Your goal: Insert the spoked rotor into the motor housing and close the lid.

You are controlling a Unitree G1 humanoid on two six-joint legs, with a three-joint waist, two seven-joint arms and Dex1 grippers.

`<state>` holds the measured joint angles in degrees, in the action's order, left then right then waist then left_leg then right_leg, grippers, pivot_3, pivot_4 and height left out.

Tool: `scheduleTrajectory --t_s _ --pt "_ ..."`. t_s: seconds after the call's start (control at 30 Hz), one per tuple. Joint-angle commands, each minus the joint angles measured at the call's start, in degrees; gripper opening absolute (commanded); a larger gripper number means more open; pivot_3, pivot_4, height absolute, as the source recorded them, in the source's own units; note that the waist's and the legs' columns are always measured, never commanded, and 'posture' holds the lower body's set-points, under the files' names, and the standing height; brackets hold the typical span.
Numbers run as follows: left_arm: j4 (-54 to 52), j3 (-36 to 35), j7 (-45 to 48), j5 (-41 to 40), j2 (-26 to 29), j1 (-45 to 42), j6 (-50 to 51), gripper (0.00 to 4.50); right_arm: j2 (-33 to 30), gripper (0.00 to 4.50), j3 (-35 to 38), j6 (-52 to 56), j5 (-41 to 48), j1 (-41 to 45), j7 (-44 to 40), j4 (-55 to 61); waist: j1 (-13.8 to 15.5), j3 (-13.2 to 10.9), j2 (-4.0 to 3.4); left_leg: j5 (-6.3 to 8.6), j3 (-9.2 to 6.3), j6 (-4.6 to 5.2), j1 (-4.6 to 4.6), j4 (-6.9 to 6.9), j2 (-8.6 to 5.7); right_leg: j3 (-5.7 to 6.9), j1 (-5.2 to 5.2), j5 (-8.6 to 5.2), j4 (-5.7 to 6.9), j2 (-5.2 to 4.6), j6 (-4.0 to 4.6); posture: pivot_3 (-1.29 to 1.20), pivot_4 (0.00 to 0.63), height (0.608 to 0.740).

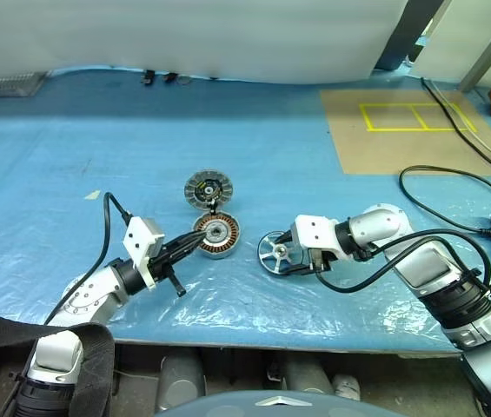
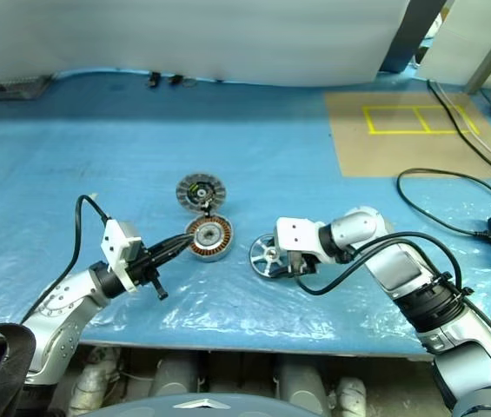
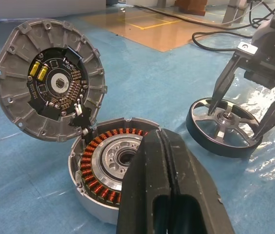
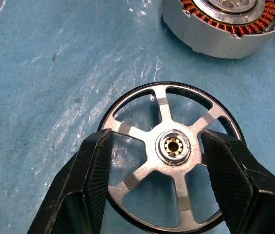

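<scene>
Spread wide, my right gripper (image 4: 155, 161) straddles the rotor (image 4: 171, 156) lying on blue plastic (image 1: 315, 174); my left gripper (image 3: 164, 161), pressed together, points at the housing (image 3: 103, 170).

A bench (image 1: 71, 156) covered with wrinkled blue plastic sheet carries the motor housing (image 1: 216, 236) with its lid (image 1: 207, 188) tilted open behind it, the spoked rotor (image 1: 277, 253) lying flat just beside, a brown board (image 1: 401, 130) with yellow tape, and black cables (image 1: 454, 187).

Blue tarp (image 1: 254, 156), black cables (image 1: 454, 187)
</scene>
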<state>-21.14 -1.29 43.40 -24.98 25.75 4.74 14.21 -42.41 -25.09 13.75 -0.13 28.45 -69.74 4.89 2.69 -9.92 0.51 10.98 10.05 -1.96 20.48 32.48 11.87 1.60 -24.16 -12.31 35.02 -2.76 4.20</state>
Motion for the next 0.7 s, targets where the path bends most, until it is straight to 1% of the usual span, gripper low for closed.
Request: scheduleTrajectory --t_s 0.03,0.1,0.17,0.23,0.27,0.3,0.5,0.6,0.7 --pt "-1.3 -0.5 -0.2 -0.2 0.1 0.1 -0.8 0.0 0.7 2.8 -0.6 -2.1 -1.9 0.6 0.1 -2.9 0.0 0.0 0.0 0.0 0.0 0.0 -0.01 0.03 0.0 0.0 0.01 0.0 0.01 0.0 0.0 0.0 0.15 0.74" --pt "-1.3 -0.5 -0.3 -0.2 0.2 0.2 -0.9 0.0 1.2 2.45 -0.4 -2.8 -2.2 0.9 -0.2 -3.8 -0.1 0.0 0.03 0.0 0.0 0.0 -0.04 0.05 0.0 0.0 0.05 0.0 0.04 0.0 0.0 0.0 0.15 0.74" --pt "-1.3 -0.4 -0.4 -0.1 0.2 0.2 -0.9 0.0 1.5 1.81 -0.3 -3.3 -2.3 1.1 -0.5 -4.4 -0.2 0.0 0.06 0.0 0.0 0.0 -0.22 0.04 0.0 0.0 0.18 0.0 0.04 0.01 0.0 0.0 0.15 0.74" --pt "-1.3 -0.5 -0.6 0.0 0.2 0.1 -1.0 0.0 1.7 1.39 -0.2 -3.6 -2.5 1.3 -0.7 -4.9 -0.3 0.0 0.07 0.0 0.0 0.0 -0.41 0.04 0.0 -0.01 0.35 -0.02 0.04 0.01 -0.03 0.0 0.15 0.74" --pt "-1.4 -0.6 -0.7 0.0 0.2 0.1 -1.1 0.0 1.9 1.28 0.0 -3.6 -2.6 1.5 -0.8 -5.0 -0.3 0.1 0.09 0.01 0.0 0.0 -0.47 0.04 0.0 -0.01 0.41 -0.04 0.04 0.01 -0.07 0.0 0.15 0.74" --pt "-1.3 -0.7 -0.7 0.0 0.1 0.0 -1.2 0.0 2.0 1.28 0.1 -3.6 -2.6 1.6 -0.9 -5.1 -0.3 0.1 0.09 0.01 0.0 0.0 -0.51 0.04 0.0 0.0 0.48 -0.18 0.04 0.01 -0.31 0.0 0.15 0.74" --pt "-0.8 -1.6 -1.3 0.2 0.0 -0.1 -2.3 0.0 3.7 1.28 1.5 -2.1 -0.8 3.7 -2.0 -4.8 -0.3 0.1 0.09 0.01 -0.01 0.0 -0.63 0.06 0.01 0.0 0.64 -0.21 0.04 0.01 -0.36 0.0 0.15 0.74" --pt "-0.7 -3.0 -2.0 -0.1 0.0 0.2 -2.9 0.0 5.9 1.27 2.9 1.2 1.6 6.2 -2.7 -3.7 -0.4 0.1 0.08 0.01 -0.01 0.0 -0.59 0.05 0.0 0.0 0.56 -0.09 0.04 0.04 -0.15 0.0 0.15 0.74" --pt "-1.0 -3.2 -1.2 0.2 0.8 1.0 -3.6 0.0 9.1 1.23 4.3 5.3 4.6 9.8 -2.6 -3.5 -0.4 0.1 0.08 0.0 -0.01 0.0 -0.36 0.05 0.0 -0.01 0.26 0.02 0.07 0.03 0.04 0.0 0.15 0.74"
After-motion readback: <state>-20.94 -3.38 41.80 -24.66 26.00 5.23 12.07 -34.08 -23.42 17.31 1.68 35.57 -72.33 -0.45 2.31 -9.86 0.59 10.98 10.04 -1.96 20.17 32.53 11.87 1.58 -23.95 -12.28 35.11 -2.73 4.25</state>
